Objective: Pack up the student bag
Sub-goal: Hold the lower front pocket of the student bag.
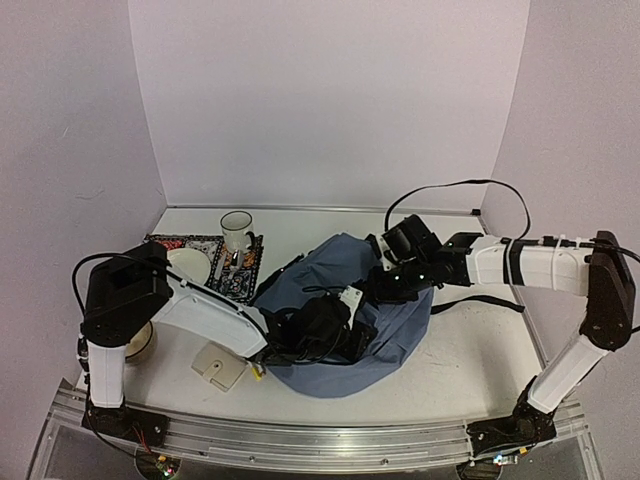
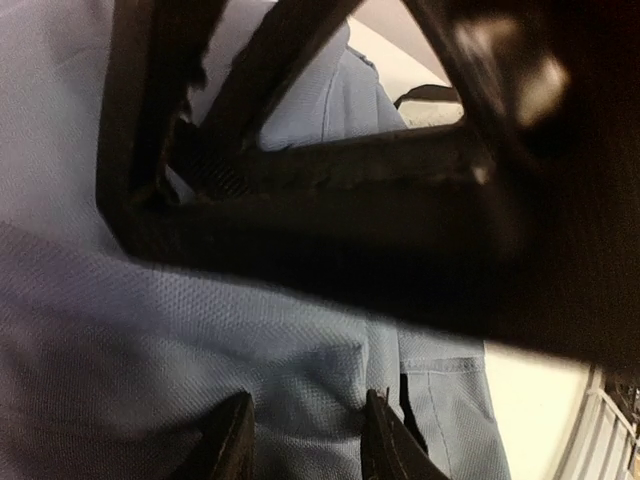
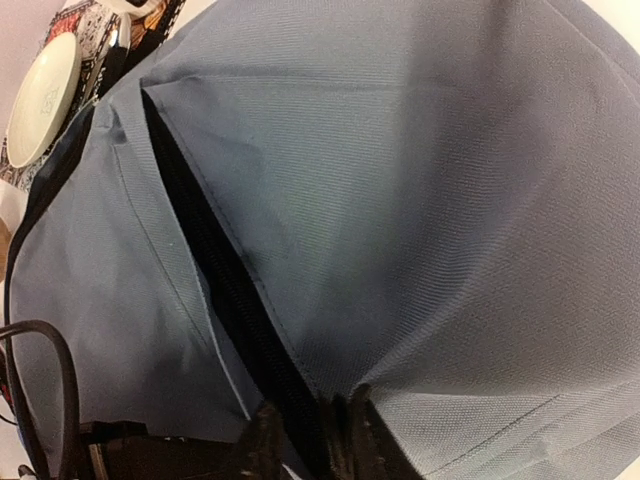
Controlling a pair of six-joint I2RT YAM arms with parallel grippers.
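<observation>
Backpack (image 1: pixel 400 325): slumped flat mid-table, just right of the patterned mat (image 1: pixel 245 285) bearing mug (image 1: pixel 237 232) and plate (image 1: pixel 190 266). Right gripper (image 3: pixel 312 450): at its far side, pinching the flap edge beside the dark zipper (image 3: pixel 230 300). Left gripper (image 2: pixel 305 445): on the near left part, fingers (image 2: pixel 232 445) slightly apart around a fabric fold; firm hold or not, cannot tell.

Overhead camera looks down from behind; both wrist cameras sit close against the shared student bag (image 1: pixel 395 335).

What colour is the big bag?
The bag is blue-grey; clearest in the right wrist view.
</observation>
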